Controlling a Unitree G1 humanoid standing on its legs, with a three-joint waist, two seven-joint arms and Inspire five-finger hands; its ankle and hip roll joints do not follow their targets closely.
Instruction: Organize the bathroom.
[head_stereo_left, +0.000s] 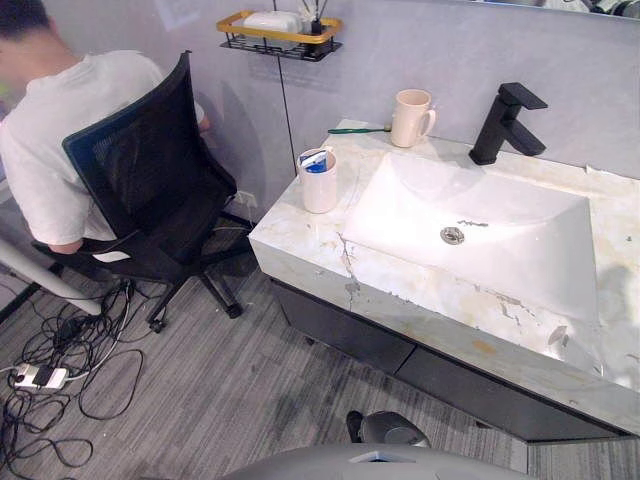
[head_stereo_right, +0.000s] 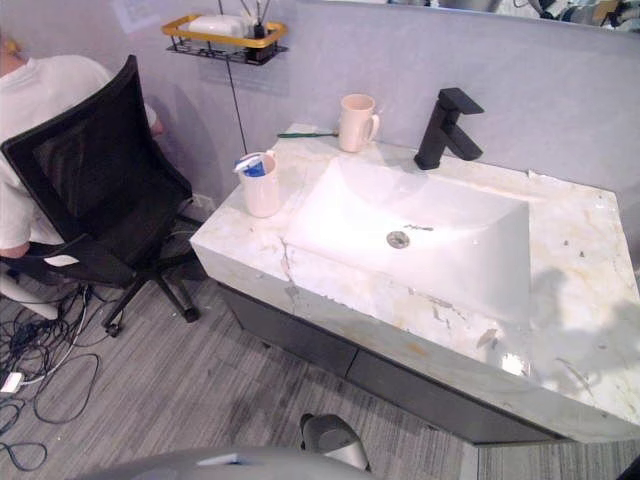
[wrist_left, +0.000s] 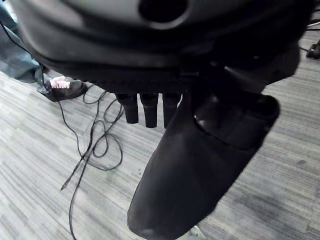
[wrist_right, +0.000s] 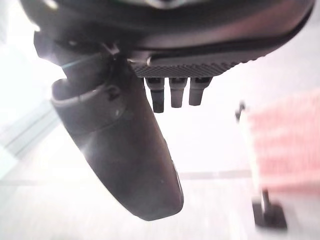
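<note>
Two cups stood on the desk (head_stereo_left: 300, 250): a white cup (head_stereo_left: 319, 182) holding toothpaste near the front corner, a handled mug (head_stereo_left: 411, 117) beside the green toothbrush (head_stereo_left: 357, 130). Both looked ceramic, smooth and breakable; grasp round the body. Left hand (wrist_left: 150, 107) hung low and right hand (wrist_right: 172, 95) was raised, moving fast, both empty.

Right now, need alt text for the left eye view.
A marble counter with a white sink and black faucet holds two cups, one with toothpaste, and a green toothbrush. A person sits left on a black chair.
</note>
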